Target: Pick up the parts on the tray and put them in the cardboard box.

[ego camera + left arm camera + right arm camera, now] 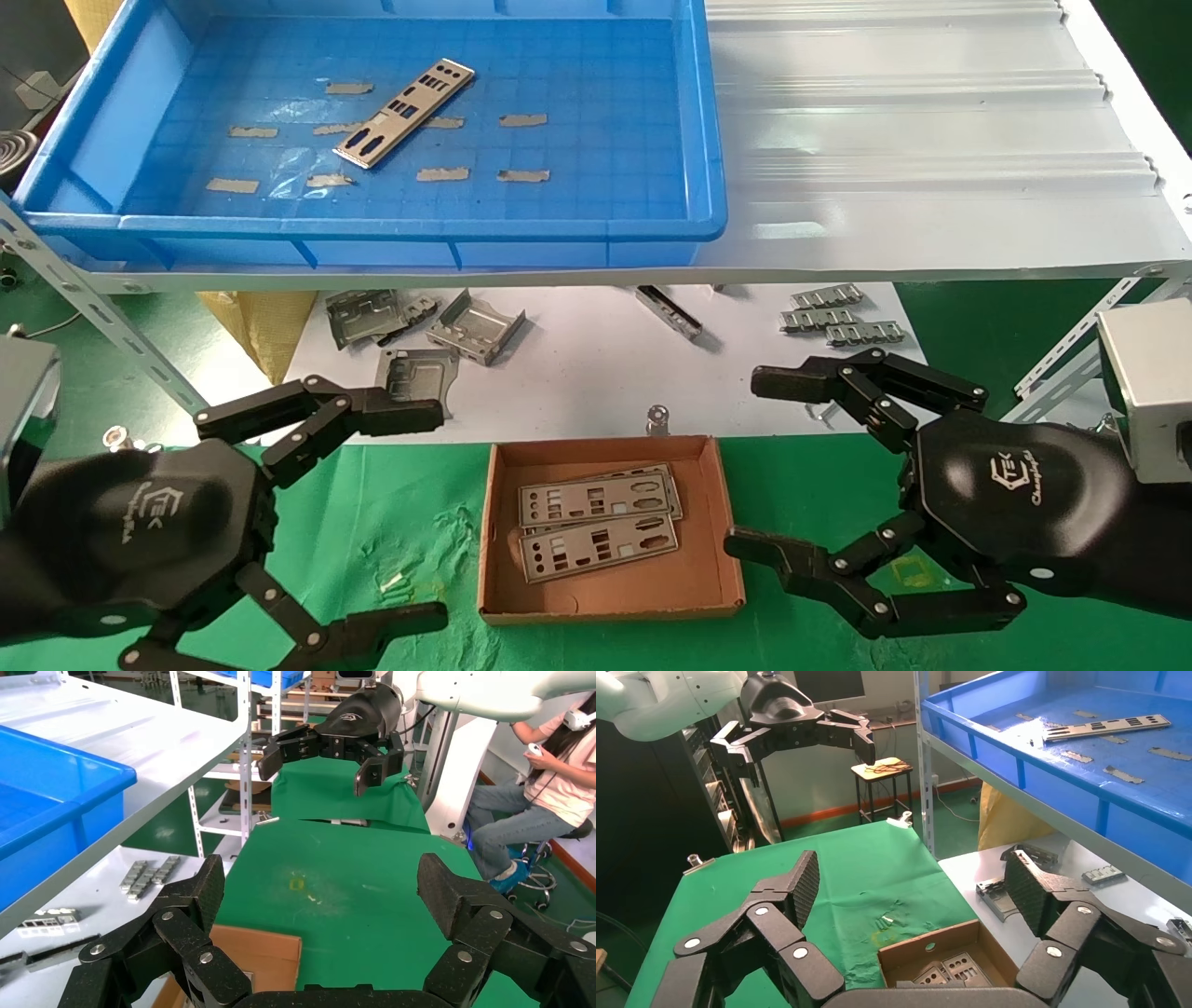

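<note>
The tray (708,140) is glossy blue plastic with matt tan tape scraps (521,120). The plate (405,113) in it is thin, bright, smooth metal. The box (717,522) is matt brown cardboard on wrinkled green cloth (410,522). The grippers are matt black.

Left hand (396,517) housing: white logo lettering "TEK", script line beneath too small to read | right hand (773,461) housing: same "TEK" logo; script unreadable

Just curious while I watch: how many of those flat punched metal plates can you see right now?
4. One plate lies alone in the blue tray. Three more, upper plate, lower plate and one partly showing from under the upper plate, overlap in the cardboard box; another might hide beneath them.
</note>
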Action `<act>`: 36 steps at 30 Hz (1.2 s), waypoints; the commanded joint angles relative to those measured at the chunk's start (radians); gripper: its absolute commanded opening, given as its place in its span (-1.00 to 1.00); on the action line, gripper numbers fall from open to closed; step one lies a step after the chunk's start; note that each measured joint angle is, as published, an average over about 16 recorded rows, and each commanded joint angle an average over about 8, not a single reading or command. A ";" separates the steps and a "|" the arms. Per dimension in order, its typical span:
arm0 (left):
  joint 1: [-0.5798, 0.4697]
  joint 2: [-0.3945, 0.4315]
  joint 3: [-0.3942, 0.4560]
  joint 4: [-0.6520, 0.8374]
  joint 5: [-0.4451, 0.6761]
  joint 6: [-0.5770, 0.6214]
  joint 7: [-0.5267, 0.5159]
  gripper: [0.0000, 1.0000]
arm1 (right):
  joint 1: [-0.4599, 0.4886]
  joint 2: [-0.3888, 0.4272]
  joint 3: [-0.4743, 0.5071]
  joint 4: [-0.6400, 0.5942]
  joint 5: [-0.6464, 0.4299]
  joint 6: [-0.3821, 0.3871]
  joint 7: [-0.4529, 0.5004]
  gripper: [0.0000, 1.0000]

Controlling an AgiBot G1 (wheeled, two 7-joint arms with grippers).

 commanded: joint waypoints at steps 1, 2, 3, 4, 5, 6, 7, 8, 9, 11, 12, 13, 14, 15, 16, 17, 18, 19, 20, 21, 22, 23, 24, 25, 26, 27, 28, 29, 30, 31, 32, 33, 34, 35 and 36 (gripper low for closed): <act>0.000 0.000 0.000 0.000 0.000 0.000 0.000 1.00 | 0.000 0.000 0.000 0.000 0.000 0.000 0.000 -1.00; 0.000 0.000 0.000 0.000 0.000 0.000 0.000 1.00 | 0.000 0.000 0.000 0.000 0.000 0.000 0.000 -1.00; 0.000 0.000 0.000 0.000 0.000 0.000 0.000 1.00 | 0.000 0.000 0.000 0.000 0.000 0.000 0.000 -1.00; 0.000 0.000 0.000 0.000 0.000 0.000 0.000 1.00 | 0.000 0.000 0.000 0.000 0.000 0.000 0.000 -1.00; 0.000 0.000 0.000 0.000 0.000 0.000 0.000 1.00 | 0.000 0.000 0.000 0.000 0.000 0.000 0.000 -1.00; 0.000 0.000 0.000 0.000 0.000 0.000 0.000 1.00 | 0.000 0.000 0.000 0.000 0.000 0.000 0.000 -1.00; 0.000 0.000 0.000 0.000 0.000 0.000 0.000 1.00 | 0.000 0.000 0.000 0.000 0.000 0.000 0.000 -1.00; 0.000 0.000 0.000 0.000 0.000 0.000 0.000 1.00 | 0.000 0.000 0.000 0.000 0.000 0.000 0.000 -1.00; 0.000 0.000 0.000 0.000 0.000 0.000 0.000 1.00 | 0.000 0.000 0.000 0.000 0.000 0.000 0.000 -1.00; 0.000 0.000 0.000 0.000 0.000 0.000 0.000 1.00 | 0.000 0.000 0.000 0.000 0.000 0.000 0.000 -1.00; 0.000 0.000 0.000 0.000 0.000 0.000 0.000 1.00 | 0.000 0.000 0.000 0.000 0.000 0.000 0.000 -1.00; 0.000 0.000 0.000 0.000 0.000 0.000 0.000 1.00 | 0.000 0.000 0.000 0.000 0.000 0.000 0.000 -1.00; 0.000 0.000 0.000 0.000 0.000 0.000 0.000 1.00 | 0.000 0.000 0.000 0.000 0.000 0.000 0.000 -1.00; 0.000 0.000 0.000 0.000 0.000 0.000 0.000 1.00 | 0.000 0.000 0.000 0.000 0.000 0.000 0.000 -1.00; 0.000 0.000 0.000 0.000 0.000 0.000 0.000 1.00 | 0.000 0.000 0.000 0.000 0.000 0.000 0.000 -1.00; 0.000 0.000 0.000 0.000 0.000 0.000 0.000 1.00 | 0.000 0.000 0.000 0.000 0.000 0.000 0.000 -1.00; 0.000 0.000 0.000 0.000 0.000 0.000 0.000 1.00 | 0.000 0.000 0.000 0.000 0.000 0.000 0.000 -1.00; 0.000 0.000 0.000 0.000 0.000 0.000 0.000 1.00 | 0.000 0.000 0.000 0.000 0.000 0.000 0.000 -1.00; 0.000 0.000 0.000 0.000 0.000 0.000 0.000 1.00 | 0.000 0.000 0.000 0.000 0.000 0.000 0.000 -1.00; 0.000 0.000 0.000 -0.001 0.000 0.000 0.000 1.00 | 0.000 0.000 0.000 0.000 0.000 0.000 0.000 -1.00; 0.000 0.000 0.000 -0.001 0.000 0.000 0.000 1.00 | 0.000 0.000 0.000 0.000 0.000 0.000 0.000 -1.00; 0.000 0.000 0.000 -0.001 0.000 0.000 0.000 1.00 | 0.000 0.000 0.000 0.000 0.000 0.000 0.000 -1.00; -0.002 0.000 -0.001 -0.001 0.000 0.000 0.000 1.00 | 0.000 0.000 0.000 0.000 0.000 0.000 0.000 -1.00; -0.004 0.000 -0.002 -0.003 0.000 -0.001 0.001 1.00 | 0.000 0.000 0.000 0.000 0.000 0.000 0.000 -1.00; -0.009 0.001 -0.003 -0.005 0.002 -0.002 0.003 1.00 | 0.000 0.000 0.000 0.000 0.000 0.000 0.000 -1.00; -0.018 0.002 -0.003 -0.006 0.004 -0.003 0.004 1.00 | 0.000 0.000 0.000 0.000 0.000 0.000 0.000 -1.00; -0.032 0.005 -0.003 -0.008 0.009 -0.006 0.004 1.00 | 0.000 0.000 0.000 0.000 0.000 0.000 0.000 -1.00; -0.054 0.009 -0.002 -0.007 0.019 -0.010 0.002 1.00 | 0.000 0.000 0.000 0.000 0.000 0.000 0.000 -1.00; -0.080 0.015 0.002 -0.006 0.033 -0.015 -0.001 1.00 | 0.000 0.000 0.000 0.000 0.000 0.000 0.000 -1.00; -0.112 0.023 0.007 0.000 0.052 -0.022 -0.006 1.00 | 0.000 0.000 0.000 0.000 0.000 0.000 0.000 -1.00; -0.150 0.035 0.016 0.010 0.079 -0.032 -0.013 1.00 | 0.000 0.000 0.000 0.000 0.000 0.000 0.000 -1.00; -0.192 0.050 0.028 0.025 0.110 -0.042 -0.022 1.00 | 0.000 0.000 0.000 0.000 0.000 0.000 0.000 -1.00; -0.237 0.067 0.042 0.046 0.145 -0.053 -0.033 1.00 | 0.000 0.000 0.000 0.000 0.000 0.000 0.000 -1.00; -0.285 0.088 0.059 0.072 0.185 -0.067 -0.042 1.00 | 0.000 0.000 0.000 0.000 0.000 0.000 0.000 -1.00; -0.335 0.112 0.077 0.107 0.229 -0.082 -0.050 1.00 | 0.000 0.000 0.000 0.000 0.000 0.000 0.000 -1.00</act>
